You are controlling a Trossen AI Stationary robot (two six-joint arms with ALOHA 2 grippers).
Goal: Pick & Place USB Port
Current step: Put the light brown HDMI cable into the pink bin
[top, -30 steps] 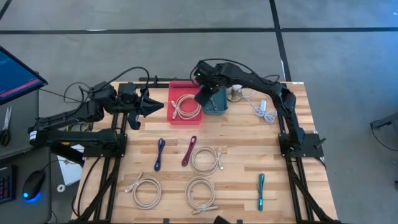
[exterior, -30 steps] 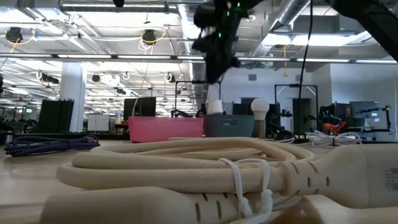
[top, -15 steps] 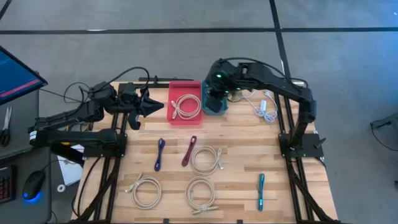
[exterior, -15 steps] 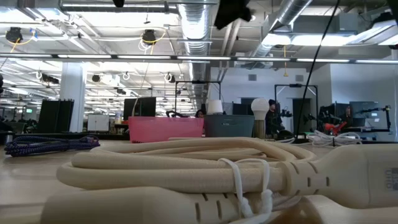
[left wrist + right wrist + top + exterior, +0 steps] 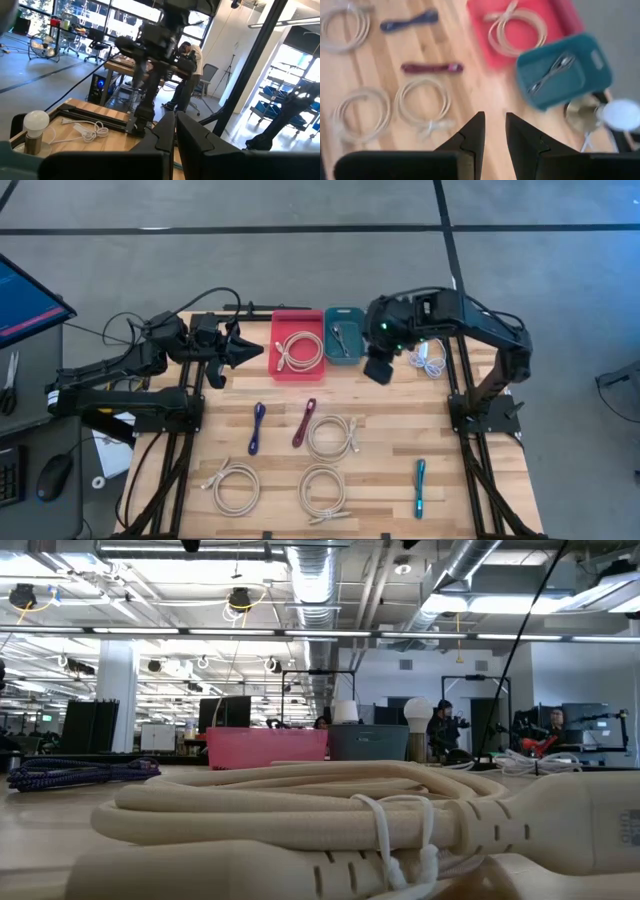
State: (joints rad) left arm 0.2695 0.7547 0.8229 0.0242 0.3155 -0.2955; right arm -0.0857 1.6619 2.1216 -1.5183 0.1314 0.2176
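Note:
A teal bin (image 5: 343, 356) stands at the table's far edge beside a red tray (image 5: 283, 320). A thin silvery cable (image 5: 550, 72) lies in the bin; a cream cable coil (image 5: 298, 348) lies in the tray. My right gripper (image 5: 378, 370) hovers to the right of and nearer than the bin, fingers open and empty (image 5: 495, 120). Loose cables lie nearer: purple (image 5: 258, 427), maroon (image 5: 304, 422), teal (image 5: 420, 486) and three cream coils (image 5: 332, 436). My left gripper (image 5: 250, 348) waits left of the tray, shut (image 5: 175, 122).
A light bulb on a base (image 5: 615, 112) and a white cord (image 5: 425, 355) lie right of the bin, close under the right arm. In the low view a cream coil (image 5: 300, 800) fills the foreground. People stand in the room beyond the table.
My right gripper has risen from over the teal bin, leaving the low view upward, and has swung toward the table's right and near edge. The bin, covered by it before, now shows the silvery cable lying inside.

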